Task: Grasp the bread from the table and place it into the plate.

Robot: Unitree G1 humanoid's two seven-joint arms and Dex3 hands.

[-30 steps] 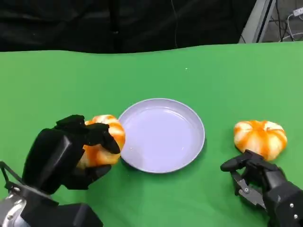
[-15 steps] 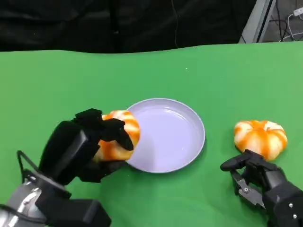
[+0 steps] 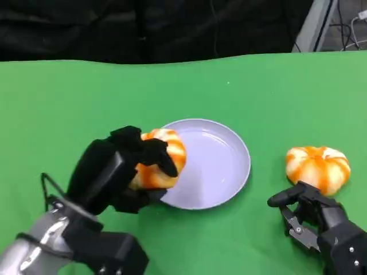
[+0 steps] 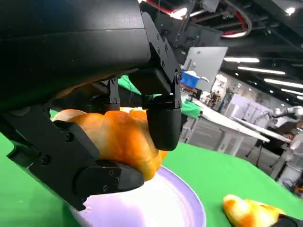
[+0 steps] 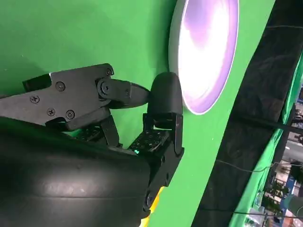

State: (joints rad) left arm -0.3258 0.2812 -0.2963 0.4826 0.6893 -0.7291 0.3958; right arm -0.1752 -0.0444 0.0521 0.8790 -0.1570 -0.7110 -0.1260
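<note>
My left hand (image 3: 117, 169) grips an orange-and-white bread roll (image 3: 162, 165) and holds it over the left rim of the pale lilac plate (image 3: 221, 166). In the left wrist view the fingers (image 4: 163, 120) wrap the roll (image 4: 118, 137) just above the plate (image 4: 161, 208). A second bread roll (image 3: 317, 166) lies on the green table at the right, and also appears in the left wrist view (image 4: 248, 213). My right hand (image 3: 312, 215) sits just in front of that roll, fingers together, holding nothing. The right wrist view shows its fingers (image 5: 163, 101) and the plate (image 5: 208, 52) beyond.
The green table (image 3: 86, 97) stretches wide behind and to the left of the plate. A black curtain runs along its far edge, with a metal stand (image 3: 309, 26) and cables at the back right.
My left hand has carried the bread roll to the right, from beside the plate to over its left rim. The right hand and the second roll have stayed put.
</note>
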